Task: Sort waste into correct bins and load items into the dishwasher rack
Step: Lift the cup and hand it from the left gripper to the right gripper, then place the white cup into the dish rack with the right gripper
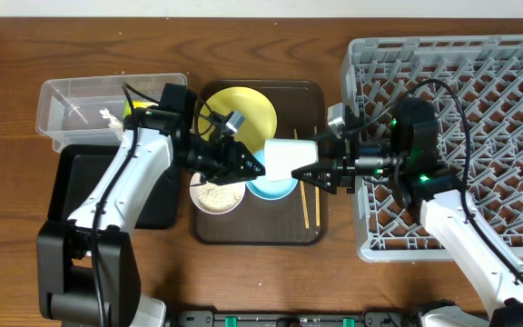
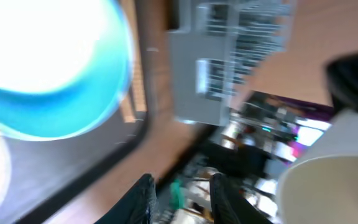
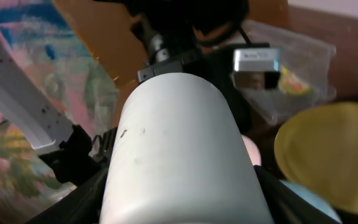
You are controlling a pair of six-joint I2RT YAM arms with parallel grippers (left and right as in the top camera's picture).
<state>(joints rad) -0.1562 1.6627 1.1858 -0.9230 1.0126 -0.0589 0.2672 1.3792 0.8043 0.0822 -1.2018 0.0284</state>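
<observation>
The small white cup (image 1: 284, 156) hangs on its side above the brown tray, and my right gripper (image 1: 309, 173) is shut on it from the right. In the right wrist view the cup (image 3: 179, 149) fills the space between the fingers. My left gripper (image 1: 248, 165) sits just left of the cup, open, with nothing between its fingers (image 2: 145, 193); the cup (image 2: 334, 186) is off to its right. Below lie the yellow plate (image 1: 243, 109), the light blue bowl (image 1: 271, 188), the white bowl (image 1: 217, 193) holding rice crumbs, and the chopsticks (image 1: 303, 202). The grey dishwasher rack (image 1: 488, 91) stands at the right.
The brown serving tray (image 1: 307, 100) lies in the middle of the table. A clear tub (image 1: 80, 104) at the far left holds a yellow-green wrapper (image 1: 134, 107). A shallow black tray (image 1: 80, 182) lies in front of the tub, partly under my left arm.
</observation>
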